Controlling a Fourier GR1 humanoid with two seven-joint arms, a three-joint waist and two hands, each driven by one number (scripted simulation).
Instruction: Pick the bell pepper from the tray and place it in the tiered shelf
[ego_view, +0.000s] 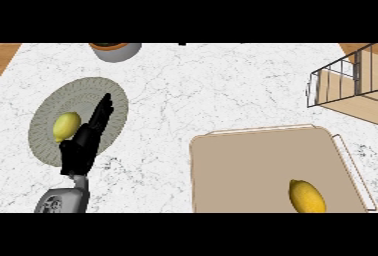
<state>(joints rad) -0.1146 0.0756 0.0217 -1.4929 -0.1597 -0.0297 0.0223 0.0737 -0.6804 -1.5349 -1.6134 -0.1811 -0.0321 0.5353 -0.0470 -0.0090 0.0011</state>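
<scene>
A beige tray (251, 160) lies at the lower right of the counter. A yellow oval bell pepper (306, 196) rests on it near the front edge, with no hand touching it. The wire tiered shelf (343, 85) with wooden boards stands at the far right. My left hand (85, 142) comes in from the lower left, open with fingers straight. It reaches over a round grey-green plate (74, 90), right beside a second yellow oval fruit (66, 126) lying on that plate. My right hand does not show.
A grey pot (115, 50) with an orange-brown rim stands at the back left edge. White marble counter (221, 90) spreads between the plate, the tray and the shelf. Wooden edges show at both back corners.
</scene>
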